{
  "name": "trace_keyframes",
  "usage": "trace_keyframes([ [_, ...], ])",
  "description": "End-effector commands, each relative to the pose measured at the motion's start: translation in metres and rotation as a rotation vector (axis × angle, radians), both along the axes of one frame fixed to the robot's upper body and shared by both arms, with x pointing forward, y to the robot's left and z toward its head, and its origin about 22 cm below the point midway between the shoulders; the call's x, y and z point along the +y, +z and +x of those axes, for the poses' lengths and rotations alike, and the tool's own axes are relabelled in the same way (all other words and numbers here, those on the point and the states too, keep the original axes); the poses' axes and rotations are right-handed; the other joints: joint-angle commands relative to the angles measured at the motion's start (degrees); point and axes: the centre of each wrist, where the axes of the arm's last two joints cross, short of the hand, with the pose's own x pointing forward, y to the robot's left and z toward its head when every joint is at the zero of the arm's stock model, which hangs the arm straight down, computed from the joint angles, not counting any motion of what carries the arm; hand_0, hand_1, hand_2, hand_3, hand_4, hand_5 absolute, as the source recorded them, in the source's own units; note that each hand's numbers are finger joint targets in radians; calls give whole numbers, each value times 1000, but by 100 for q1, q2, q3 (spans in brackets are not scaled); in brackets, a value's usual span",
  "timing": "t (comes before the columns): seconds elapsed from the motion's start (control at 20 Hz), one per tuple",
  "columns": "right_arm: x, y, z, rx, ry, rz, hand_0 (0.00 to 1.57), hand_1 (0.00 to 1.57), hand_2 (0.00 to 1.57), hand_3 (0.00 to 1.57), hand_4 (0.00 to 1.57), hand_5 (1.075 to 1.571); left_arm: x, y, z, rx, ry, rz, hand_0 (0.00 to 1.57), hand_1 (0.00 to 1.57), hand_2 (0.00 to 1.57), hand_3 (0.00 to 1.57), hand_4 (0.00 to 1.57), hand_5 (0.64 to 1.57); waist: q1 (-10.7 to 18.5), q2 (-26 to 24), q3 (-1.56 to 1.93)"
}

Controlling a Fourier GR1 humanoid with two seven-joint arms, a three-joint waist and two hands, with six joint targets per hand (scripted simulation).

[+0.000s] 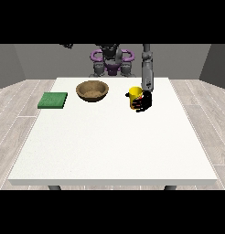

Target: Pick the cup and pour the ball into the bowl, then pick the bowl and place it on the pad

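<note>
A yellow cup [134,94] stands upright on the white table [114,141], right of centre at the back. The black hand at the view's right [144,103] is against the cup's right and front side, its fingers curled round the cup's lower part. I cannot see a ball inside the cup. A brown wooden bowl [92,90] sits left of the cup. A green pad [53,100] lies flat near the table's left edge. The hand at the view's left [67,45] is raised high beside the robot's body, small and dark.
The robot's torso [112,61] stands behind the table's far edge. A grey forearm [147,71] comes down from above to the cup. The table's front edge runs across the lower part of the view.
</note>
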Motion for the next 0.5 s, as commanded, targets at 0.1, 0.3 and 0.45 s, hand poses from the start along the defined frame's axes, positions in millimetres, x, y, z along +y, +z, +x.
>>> trace_keyframes([
  [0.1, -16, -6, -4, 13, -19, 16, 0, 0, 0, 0, 125, 1559, -19, -21, -6, 12, 30, 101, 1325, 1325, 1571, 1571, 1069, 1478, 67, -29, -11],
  [0.3, -29, -45, 17, 227, -56, 40, 0, 0, 0, 0, 152, 1558, -37, 3, 13, 147, 32, 235, 1342, 1342, 1571, 1571, 1105, 1500, 291, -1261, 3],
  [0.45, -32, -42, 24, 187, -76, 41, 0, 0, 0, 0, 189, 1558, -68, 14, 28, 121, 46, 308, 1360, 1360, 1571, 1571, 1119, 1499, 453, -1128, -5],
])
